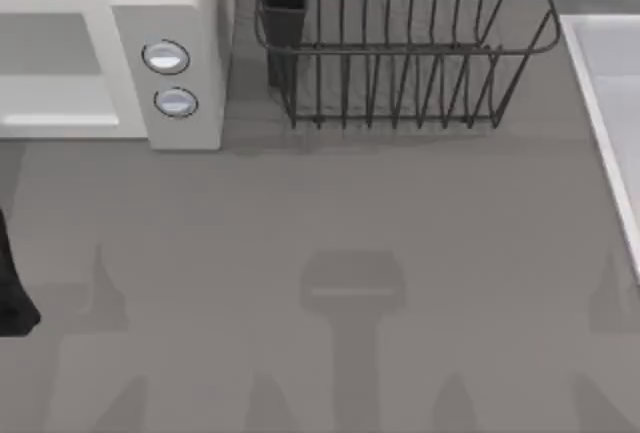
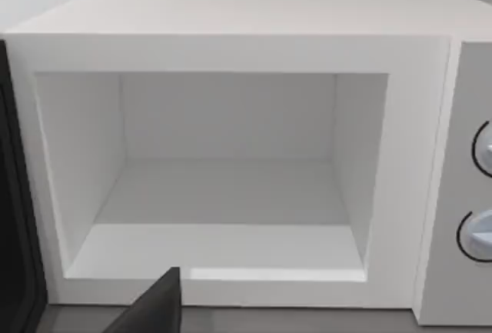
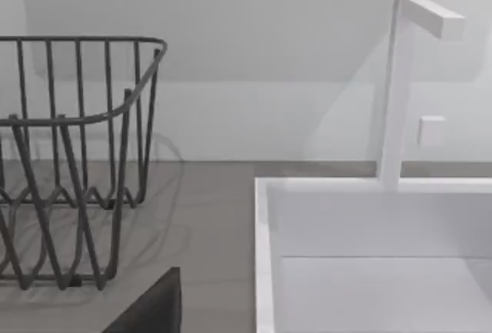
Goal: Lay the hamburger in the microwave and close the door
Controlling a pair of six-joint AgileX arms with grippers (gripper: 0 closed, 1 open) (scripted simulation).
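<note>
The microwave [image 1: 185,48] stands at the far left of the tabletop [image 1: 330,203], beside a wire dish rack [image 1: 400,63]. In the left wrist view its cavity is open, with the door [image 2: 14,225] swung aside at its edge. The left gripper [image 2: 157,304] hangs just before the cavity. The right gripper [image 3: 157,302] is near the sink [image 3: 265,256]. Whether either gripper is released or clenched cannot be told.
</note>
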